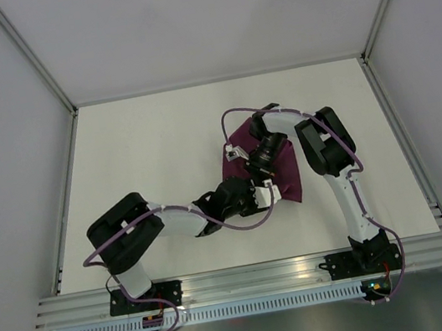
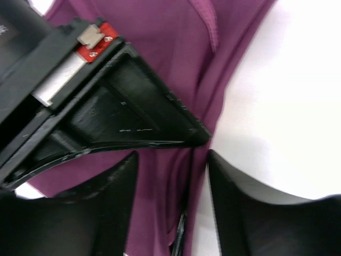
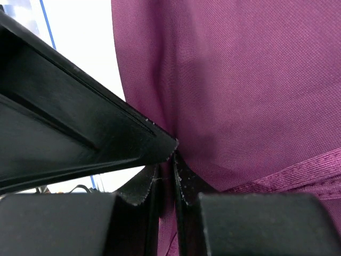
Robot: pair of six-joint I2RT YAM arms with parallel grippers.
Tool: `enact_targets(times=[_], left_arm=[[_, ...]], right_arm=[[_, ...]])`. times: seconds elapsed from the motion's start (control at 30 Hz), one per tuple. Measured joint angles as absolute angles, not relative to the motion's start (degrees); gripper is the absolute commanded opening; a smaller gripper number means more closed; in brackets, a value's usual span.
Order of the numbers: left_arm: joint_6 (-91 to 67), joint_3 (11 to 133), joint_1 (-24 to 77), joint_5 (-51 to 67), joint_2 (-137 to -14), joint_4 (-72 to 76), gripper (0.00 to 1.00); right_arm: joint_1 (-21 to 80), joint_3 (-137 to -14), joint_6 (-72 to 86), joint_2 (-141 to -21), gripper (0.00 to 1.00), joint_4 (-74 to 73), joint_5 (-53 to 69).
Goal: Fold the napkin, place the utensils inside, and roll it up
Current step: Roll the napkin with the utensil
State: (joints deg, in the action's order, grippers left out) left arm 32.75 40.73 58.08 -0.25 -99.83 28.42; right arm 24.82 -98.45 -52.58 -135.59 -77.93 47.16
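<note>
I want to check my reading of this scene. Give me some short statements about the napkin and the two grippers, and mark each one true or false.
1. The right gripper pinches the napkin. True.
2. The left gripper is shut. False: its jaws stand open, astride the napkin's edge.
3. The napkin lies spread out as one flat layer. False: it is folded, with layers overlapping.
4. The two grippers are close together at the napkin. True.
5. A fork lies beside the napkin. False: no cutlery shows on the table.
</note>
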Motion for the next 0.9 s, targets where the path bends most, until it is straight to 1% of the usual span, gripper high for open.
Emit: enact_targets(times=[0.03, 0.07, 0.27, 0.43, 0.47, 0.53, 0.6, 0.63, 0.7, 0.73, 0.8, 0.9], left_arm=[[32.84, 41.34, 57.93, 0.27, -100.05, 27.64, 0.55], [32.86, 41.8, 57.84, 0.93, -100.16, 26.59, 0.49], [32.91, 44.16, 57.74, 3.16, -101.49, 21.69, 0.35], [32.88, 46.22, 57.6, 4.69, -102.28, 18.74, 0.31], [32.91, 46.59, 57.6, 4.99, -102.5, 18.39, 0.26], [32.88, 47.35, 57.6, 5.58, -102.94, 17.5, 0.23], [32.88, 48.42, 57.56, 6.26, -103.42, 16.34, 0.17], [32.88, 48.97, 57.56, 6.5, -103.68, 15.75, 0.12], [32.86, 49.91, 57.56, 6.83, -104.14, 14.74, 0.06], [32.86, 50.5, 57.56, 7.05, -104.38, 14.13, 0.03], [32.77, 51.68, 57.41, 7.64, -104.81, 12.73, 0.02], [31.99, 53.08, 56.97, 8.73, -105.14, 10.5, 0.02]], right_arm=[[24.75, -98.52, -52.66, -135.66, 0.04, -78.11, 47.18], [24.64, -98.56, -52.77, -135.72, 0.04, -78.26, 47.2], [24.32, -98.74, -53.34, -135.94, 0.04, -78.81, 47.18], [23.88, -98.87, -53.78, -136.03, 0.04, -79.33, 46.92], [23.75, -98.98, -53.82, -136.09, 0.04, -79.53, 46.74], [23.57, -99.24, -53.84, -136.25, 0.04, -79.88, 46.57], [23.38, -99.37, -53.91, -136.35, 0.04, -80.27, 46.17], [23.38, -99.5, -54.0, -136.46, 0.04, -80.49, 46.04], [23.03, -99.59, -54.11, -136.55, 0.04, -80.75, 45.95], [22.85, -99.59, -54.17, -136.57, 0.06, -80.88, 45.91], [22.65, -99.59, -54.22, -136.57, 0.09, -81.06, 45.67], [22.61, -99.59, -54.17, -136.57, 0.22, -81.1, 45.56]])
